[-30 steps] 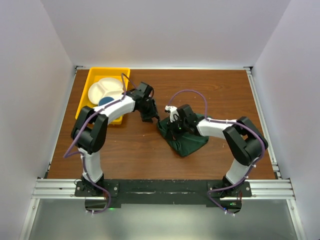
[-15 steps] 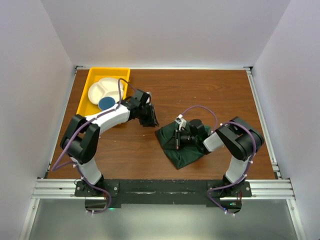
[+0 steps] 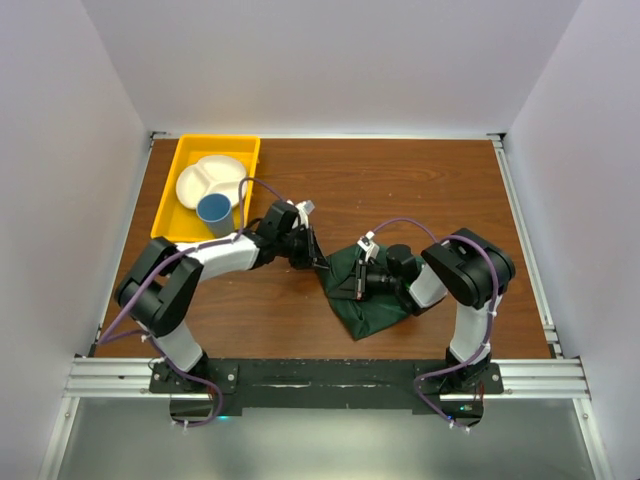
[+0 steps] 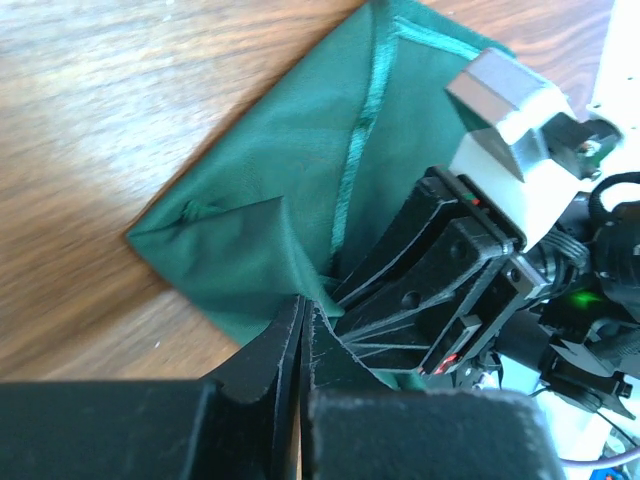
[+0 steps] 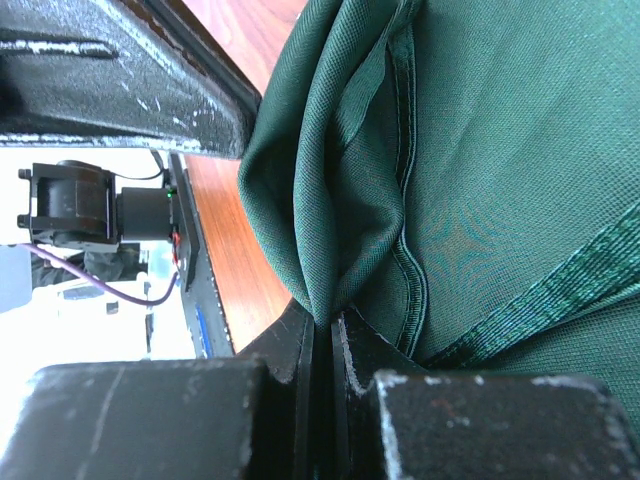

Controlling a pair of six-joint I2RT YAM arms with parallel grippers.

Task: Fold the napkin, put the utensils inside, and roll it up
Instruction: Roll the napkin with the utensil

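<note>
The dark green napkin point(image 3: 375, 300) lies crumpled on the wooden table, right of centre. My left gripper point(image 3: 320, 263) is at its left corner. In the left wrist view that gripper point(image 4: 303, 305) is shut, with a raised flap of the napkin point(image 4: 260, 170) pinched at its tips. My right gripper point(image 3: 348, 287) lies low over the cloth's left part. In the right wrist view it point(image 5: 326, 325) is shut on a bunched fold of the napkin point(image 5: 480, 150). The two grippers sit close together. The utensils are out of view.
A yellow tray point(image 3: 190, 150) stands at the back left, holding a white divided plate point(image 3: 210, 178) and a blue cup point(image 3: 213, 209). The black rail point(image 3: 320, 375) with both arm bases runs along the near edge. White walls enclose the table.
My left arm swung down and right from beside the tray to the napkin's corner, and its gripper closed there. My right gripper, still shut on the cloth, drew back towards the near edge.
</note>
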